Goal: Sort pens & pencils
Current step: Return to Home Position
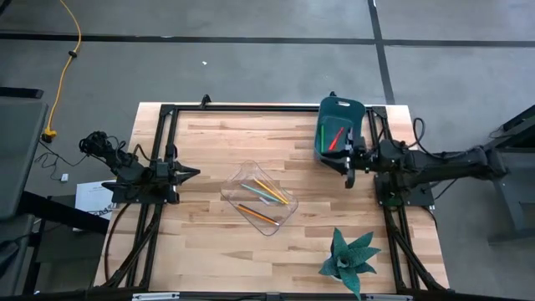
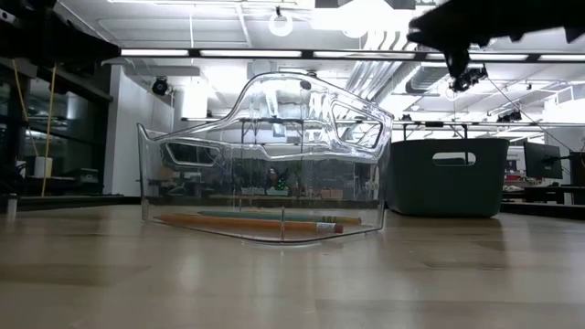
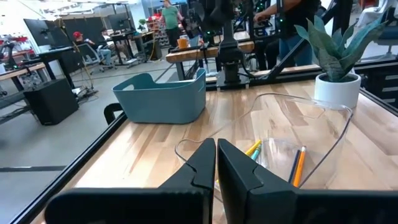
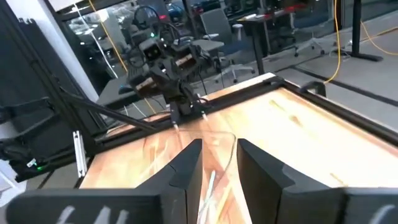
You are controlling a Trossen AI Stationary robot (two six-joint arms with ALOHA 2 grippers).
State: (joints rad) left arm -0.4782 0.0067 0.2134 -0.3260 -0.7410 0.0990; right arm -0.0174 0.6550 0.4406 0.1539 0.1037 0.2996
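Note:
A clear plastic tray [image 1: 259,198] lies mid-table and holds several yellow-orange pencils [image 1: 269,191] and one pale teal one; in the low view the pencils [image 2: 247,222] rest flat on its floor. A dark teal bin [image 1: 340,130] at the far right holds a red-orange pen [image 1: 336,139] and a green one. My left gripper [image 1: 194,174] is shut and empty at the table's left edge, pointing level at the tray. My right gripper [image 1: 349,174] hangs open and empty just near-side of the bin, above the table. In the right wrist view its fingers [image 4: 219,162] point toward the tray.
A potted plant [image 1: 349,259] stands at the near right corner. A black frame rail [image 1: 251,108] runs along the table's far edge and sides. Bare wood lies between tray and bin. People and desks show in the room beyond the table.

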